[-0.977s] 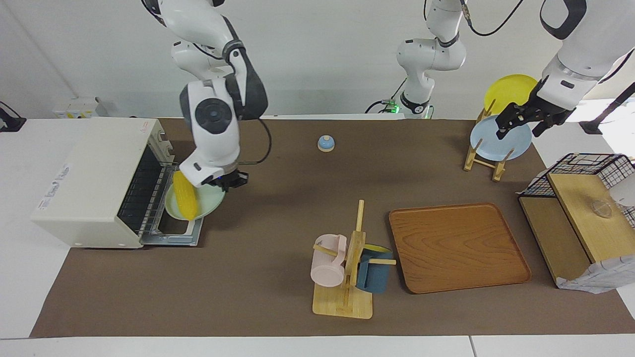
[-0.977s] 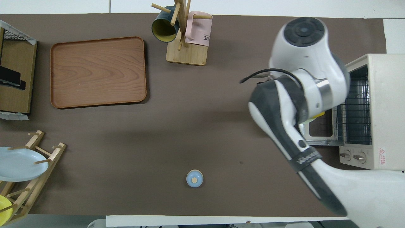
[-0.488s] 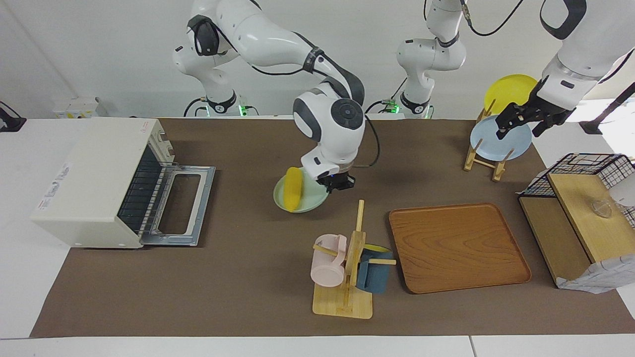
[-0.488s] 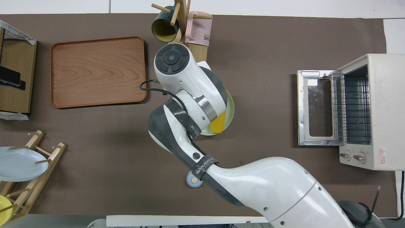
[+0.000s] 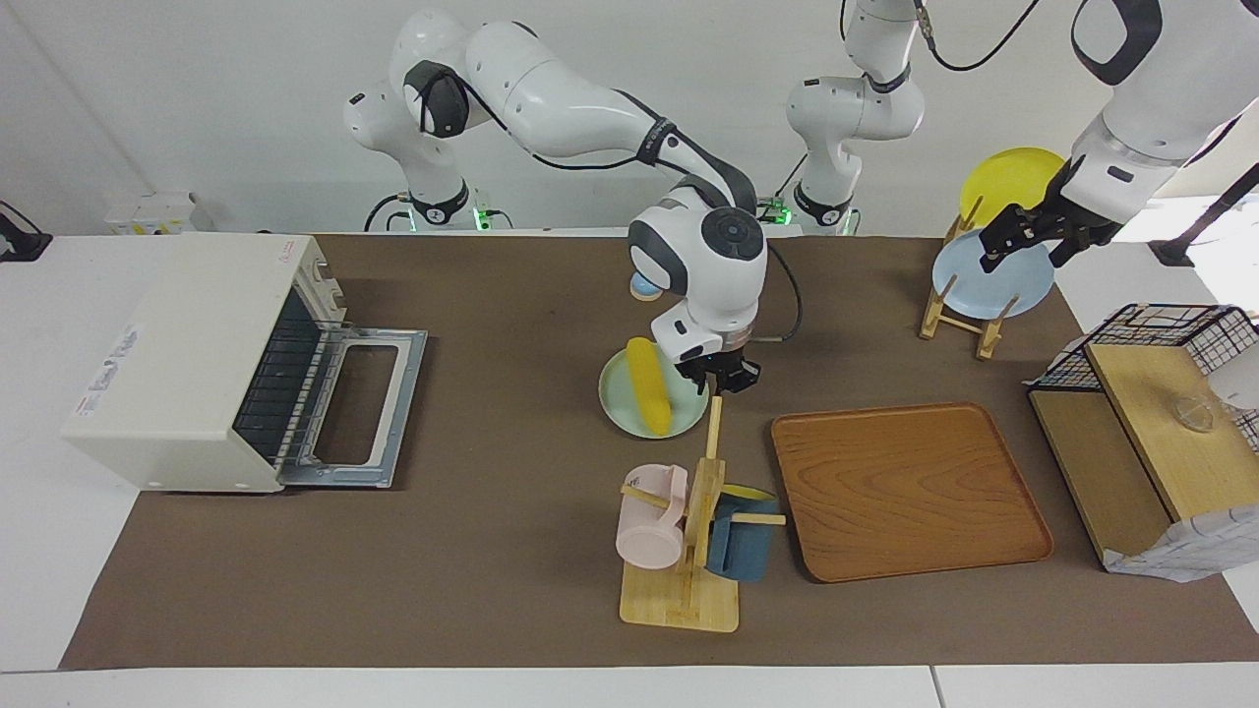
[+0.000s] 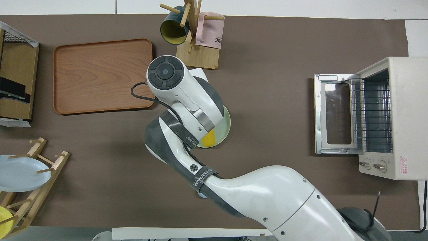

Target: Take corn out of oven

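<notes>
The yellow corn (image 5: 649, 398) lies on a pale green plate (image 5: 616, 393). My right gripper (image 5: 721, 377) is opening and has set the plate down on the middle of the brown mat, between the mug rack and the blue bell. In the overhead view the right arm covers most of the plate (image 6: 225, 124), and only the corn's end (image 6: 209, 141) shows. The cream-white oven (image 5: 187, 354) stands at the right arm's end of the table with its door (image 5: 359, 408) folded down and its rack (image 6: 372, 113) bare. My left gripper (image 5: 1028, 246) waits over the blue plate in the plate rack.
A wooden mug rack (image 5: 689, 531) with a pink and a blue mug stands just past the set-down plate, and a wooden tray (image 5: 905, 492) lies beside it. A plate rack (image 5: 959, 315) holds a blue and a yellow plate. A black wire basket (image 5: 1161, 334) and a wooden shelf stand at the left arm's end.
My right gripper has carried the plate with the corn from the oven's open door to the middle of the table, beside the mug rack. The left arm has barely moved.
</notes>
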{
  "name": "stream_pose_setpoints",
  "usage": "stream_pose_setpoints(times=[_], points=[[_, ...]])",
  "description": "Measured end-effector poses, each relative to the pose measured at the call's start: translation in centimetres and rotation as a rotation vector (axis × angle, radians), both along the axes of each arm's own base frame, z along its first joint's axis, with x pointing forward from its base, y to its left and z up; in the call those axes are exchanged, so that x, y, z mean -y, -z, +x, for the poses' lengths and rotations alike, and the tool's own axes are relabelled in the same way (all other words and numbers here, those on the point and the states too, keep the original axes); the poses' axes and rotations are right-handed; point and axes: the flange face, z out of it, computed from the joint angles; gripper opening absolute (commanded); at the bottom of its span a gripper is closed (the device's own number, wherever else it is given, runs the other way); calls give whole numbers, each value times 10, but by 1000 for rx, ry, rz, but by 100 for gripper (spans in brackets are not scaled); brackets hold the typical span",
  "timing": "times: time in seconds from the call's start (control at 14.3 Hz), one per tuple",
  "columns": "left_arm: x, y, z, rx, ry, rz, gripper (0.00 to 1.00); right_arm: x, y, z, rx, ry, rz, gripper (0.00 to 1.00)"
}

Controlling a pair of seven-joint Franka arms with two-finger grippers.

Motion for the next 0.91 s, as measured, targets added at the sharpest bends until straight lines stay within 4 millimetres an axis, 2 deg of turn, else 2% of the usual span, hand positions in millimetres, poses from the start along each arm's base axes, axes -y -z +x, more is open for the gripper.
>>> stream_pose_setpoints(times=[0.07,0.14,0.21,0.28,0.35,0.42,0.49,0.56,0.63,0.77,0.84,0.91], points=[[15,19,-5,26,8,-5,100,28,-18,10,27,-41,-58,43],[40,42,-11,47,0,-8,100,63,-30,21,22,-81,-96,31],[77,67,-20,69,-15,-12,100,107,-35,32,-3,-117,-122,14],[126,95,-33,88,-31,-18,100,156,-34,42,-38,-149,-142,7],[180,123,-50,103,-47,-24,100,203,-26,47,-82,-186,-159,2],[231,148,-68,116,-65,-32,100,241,-14,48,-127,-220,-169,0],[280,173,-85,130,-79,-43,100,271,-1,46,-162,-242,-173,0],[322,197,-99,147,-87,-58,100,292,14,43,-170,-251,-169,0],[354,219,-108,163,-96,-75,100,307,31,38,-163,-251,-163,0],[392,247,-107,176,-122,-87,99,340,64,26,-171,-239,-155,0],[404,256,-101,178,-128,-84,76,359,76,22,-180,-229,-151,0],[413,265,-92,180,-129,-81,26,376,86,19,-190,-218,-147,0]])
